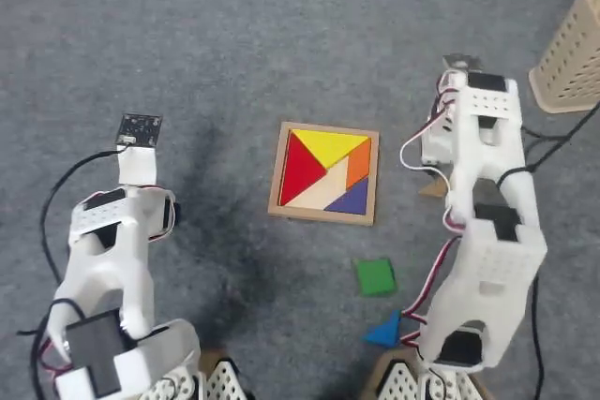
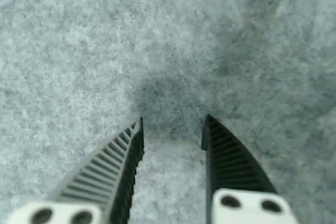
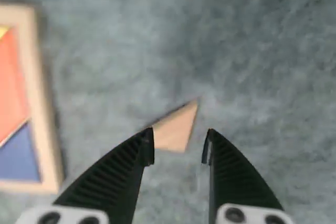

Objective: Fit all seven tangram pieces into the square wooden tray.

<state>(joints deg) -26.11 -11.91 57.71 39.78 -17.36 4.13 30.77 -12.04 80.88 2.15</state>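
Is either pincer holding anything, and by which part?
Nothing is held. The left pincer hangs open over bare carpet; the right pincer is open around a tan triangle lying on the carpet, not clamped.

Flat on the grey bench (image 1: 187,72): a square wooden tray (image 1: 276,180), partly filled. Inside it, a yellow triangle (image 1: 330,147) along the far edge, a red triangle (image 1: 302,168) on the left, an orange piece (image 1: 359,164) on the right and a dark blue triangle (image 1: 352,199) in the near right corner. Between them, a pale wood-coloured patch. Outside, near the tray's close edge, a green square (image 1: 375,276). Nearer still, a small blue triangle (image 1: 383,331). Right of the tray and apart from it, a small tan triangle (image 3: 178,126), lying flat.
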